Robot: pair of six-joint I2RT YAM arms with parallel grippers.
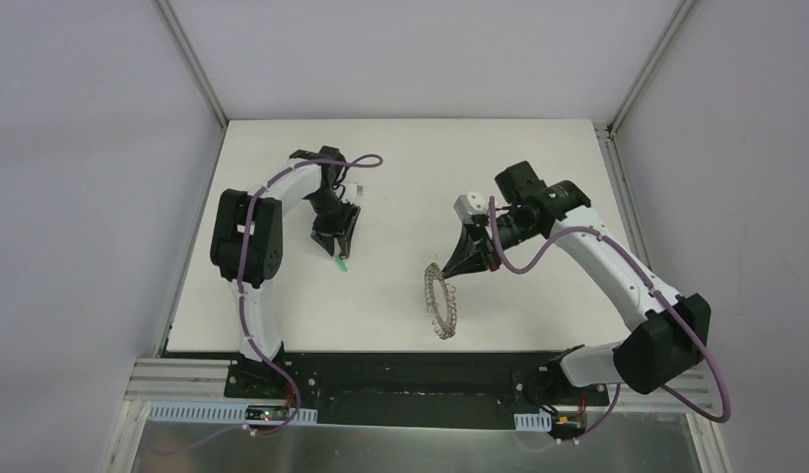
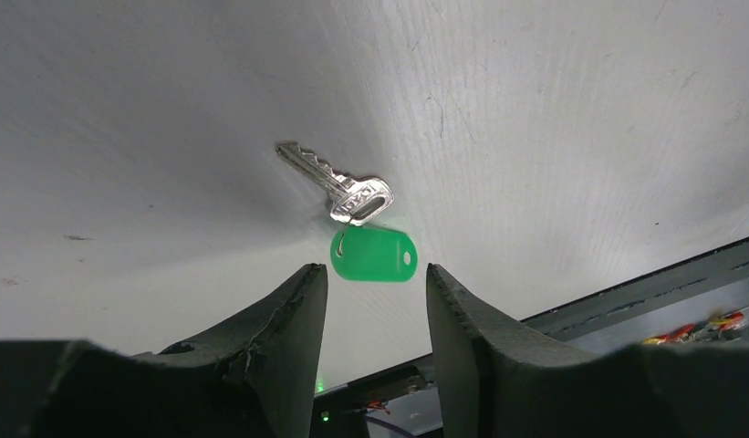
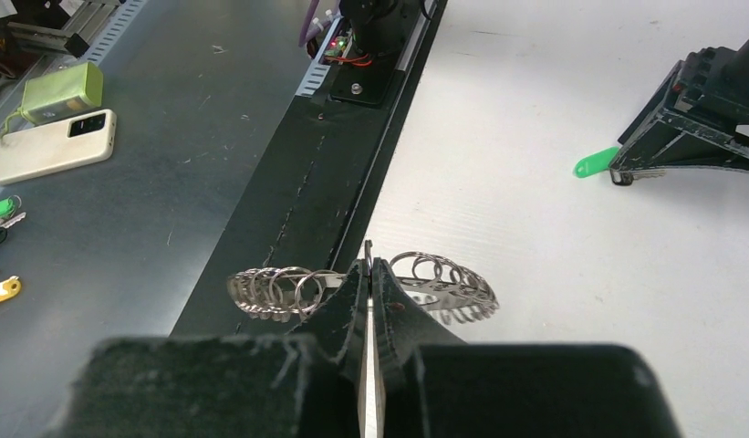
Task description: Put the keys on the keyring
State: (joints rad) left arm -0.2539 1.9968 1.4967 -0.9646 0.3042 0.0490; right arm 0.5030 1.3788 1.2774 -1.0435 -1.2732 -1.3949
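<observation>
The right gripper [image 3: 369,265] fills the bottom of its wrist view. Its two black fingers are pressed together on the rim of the keyring [image 3: 270,290], with only a thin slit between them. The ring's flat grey band runs out to either side of the fingers, with small wire loops bunched along its edge. From above, the keyring [image 1: 441,301] stands on edge and shows as a narrow oval. The right gripper [image 1: 449,268] pinches its far end near the middle of the table [image 1: 538,197]. Whether its lower end touches the table cannot be told.

The left gripper [image 2: 373,271] is spread, its two dark fingers apart and nothing held between them. Just past the fingertips the key [image 2: 338,182] lies flat on the table. Its silver blade points away to the left, and its head is joined by a thin wire to an oval green tag [image 2: 372,254]. The tag lies right at the gap between the fingertips. Contact with the fingers cannot be made out.

From above, the left gripper [image 1: 336,236] sits on the left half of the table with the green tag [image 1: 342,263] poking out at its tip. It is well apart from the keyring.

In the right wrist view the tag [image 3: 594,164] shows beside the left gripper [image 3: 626,169], which is low at the table. Beyond the table edge a phone [image 3: 51,146] lies on a metal shelf [image 3: 170,182].
</observation>
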